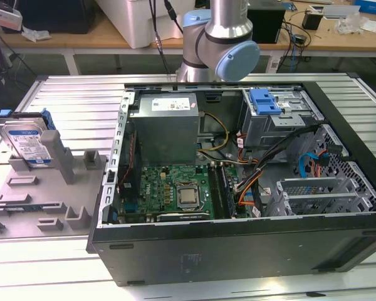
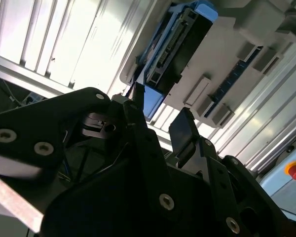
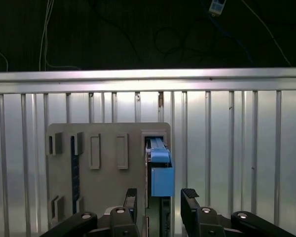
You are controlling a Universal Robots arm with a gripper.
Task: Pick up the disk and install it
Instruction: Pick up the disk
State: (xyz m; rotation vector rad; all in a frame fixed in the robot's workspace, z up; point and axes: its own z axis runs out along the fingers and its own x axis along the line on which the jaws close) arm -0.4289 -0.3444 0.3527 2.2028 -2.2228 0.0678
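The disk (image 1: 28, 141), silver with a white-and-blue label and a blue bracket, stands on edge in a grey holder (image 1: 47, 188) at the exterior view's left. In the first wrist view the disk (image 3: 159, 165) is seen edge-on, in line with the gap of my gripper (image 3: 160, 197). The gripper is open, and its black fingers (image 3: 131, 198) stand apart on either side of the disk's edge without touching it. In the second wrist view the disk (image 2: 180, 44) lies beyond the open gripper (image 2: 160, 118), with nothing between the fingers.
An open computer case (image 1: 238, 157) lies to the holder's right in the exterior view, with a grey power-supply box (image 1: 166, 125), a motherboard (image 1: 175, 188) and a metal cage with a blue latch (image 1: 266, 103). The arm's joint (image 1: 219, 44) stands behind the case. The table is ribbed aluminium (image 3: 227, 148).
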